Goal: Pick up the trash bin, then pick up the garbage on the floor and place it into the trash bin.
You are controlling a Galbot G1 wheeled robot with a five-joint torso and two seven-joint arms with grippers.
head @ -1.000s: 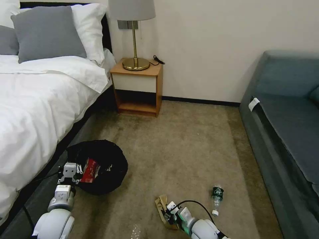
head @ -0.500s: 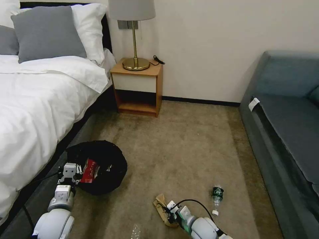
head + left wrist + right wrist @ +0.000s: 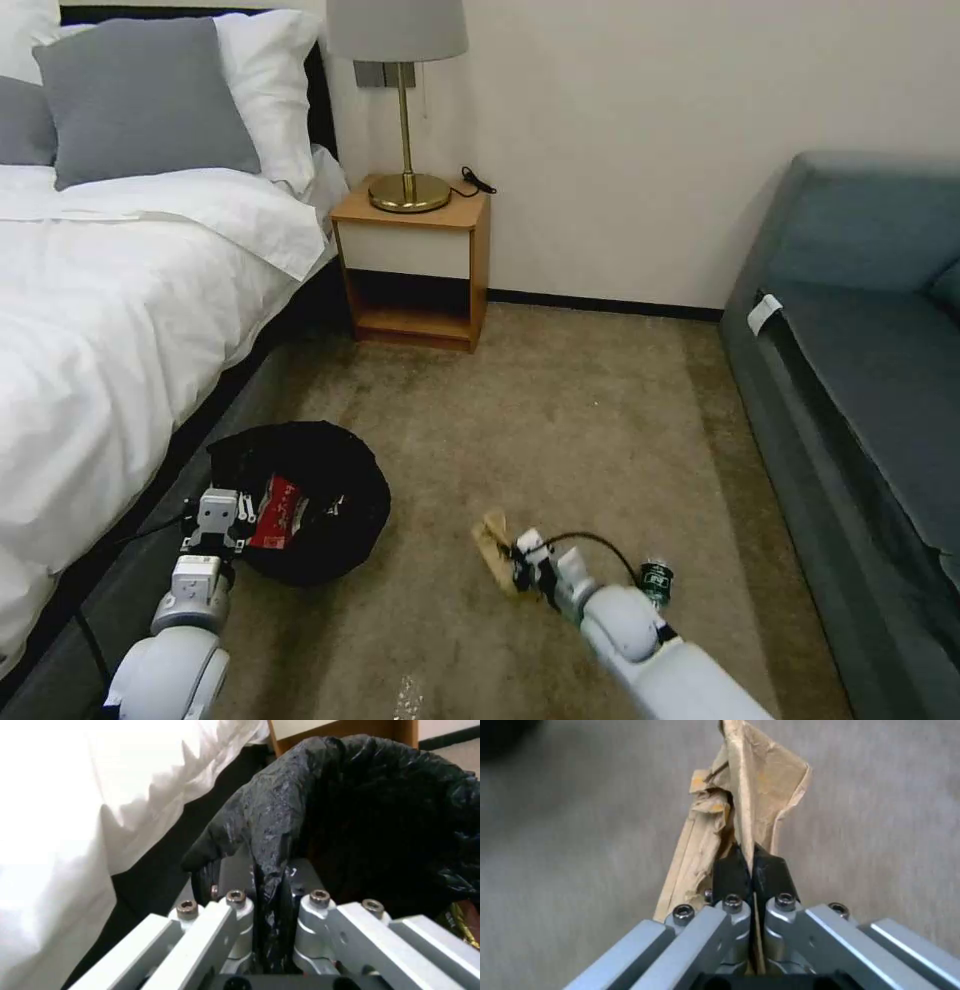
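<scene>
Above the carpet, my right tool (image 3: 752, 870) grips the tan crumpled scrap (image 3: 745, 806); my left tool (image 3: 272, 888) clamps the trash bin (image 3: 310, 500) rim.

left gripper (image 3: 267, 885) – clamped, low | right gripper (image 3: 752, 864) – pinched, reaching forward

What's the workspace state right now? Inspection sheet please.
Surface: tan carpet, no spill seen.
Job's things: trash bin beside the bed, red-and-white packet inside; tan crumpled scrap pinched; clear bottle on the carpet behind the right arm.
Clutter: clear plastic scrap at the near edge.
Grippers: left gripper shut on the bin's bag rim; right gripper shut on the scrap.
Cables: black cable looped on the right wrist; cord on the nightstand.
Surroundings: bed, nightstand, lamp, sofa.
</scene>
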